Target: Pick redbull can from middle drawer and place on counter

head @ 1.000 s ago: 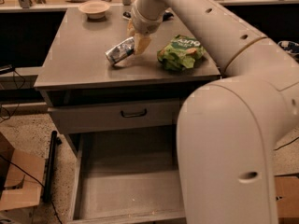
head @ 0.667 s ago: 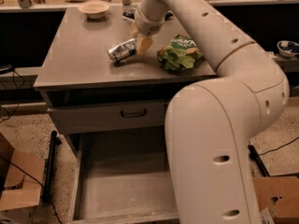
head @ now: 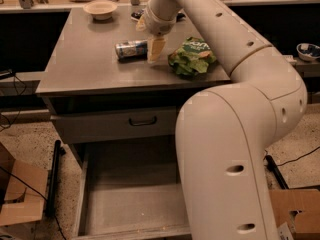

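The redbull can (head: 131,49), silver and blue, lies on its side on the grey counter (head: 85,64), near the middle. My gripper (head: 154,50) points down at the can's right end and touches or nearly touches it, low over the counter. The middle drawer (head: 135,204) is pulled out below, and its bare grey floor holds nothing that I can see. My arm hides the drawer's right part.
A green snack bag (head: 191,58) lies on the counter just right of the gripper. A shallow bowl (head: 100,9) stands at the back. A drawer front with a dark handle (head: 142,120) is closed above the open drawer. Cardboard boxes stand on the floor at left (head: 20,194) and right (head: 295,214).
The can was tilted at the gripper and now lies level on the counter. The gripper stays at its right end. My arm's lower part has shifted left in view.
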`<state>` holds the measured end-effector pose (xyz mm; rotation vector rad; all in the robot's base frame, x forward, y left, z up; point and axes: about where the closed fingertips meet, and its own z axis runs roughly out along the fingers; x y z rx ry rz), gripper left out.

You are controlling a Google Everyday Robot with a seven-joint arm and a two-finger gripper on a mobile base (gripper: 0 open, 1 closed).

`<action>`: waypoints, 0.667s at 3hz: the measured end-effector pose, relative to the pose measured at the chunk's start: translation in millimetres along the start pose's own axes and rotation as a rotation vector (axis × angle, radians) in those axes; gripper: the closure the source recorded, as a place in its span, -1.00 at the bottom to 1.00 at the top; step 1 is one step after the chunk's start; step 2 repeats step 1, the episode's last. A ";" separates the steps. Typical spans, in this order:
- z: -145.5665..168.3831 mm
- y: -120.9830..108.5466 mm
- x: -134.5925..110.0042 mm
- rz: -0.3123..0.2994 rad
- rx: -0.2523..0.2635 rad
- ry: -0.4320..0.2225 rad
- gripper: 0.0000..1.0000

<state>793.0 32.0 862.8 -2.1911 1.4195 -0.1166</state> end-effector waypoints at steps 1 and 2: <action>0.0 0.0 0.0 0.000 0.000 0.000 -1.00; 0.0 0.0 0.0 0.000 0.000 0.000 -1.00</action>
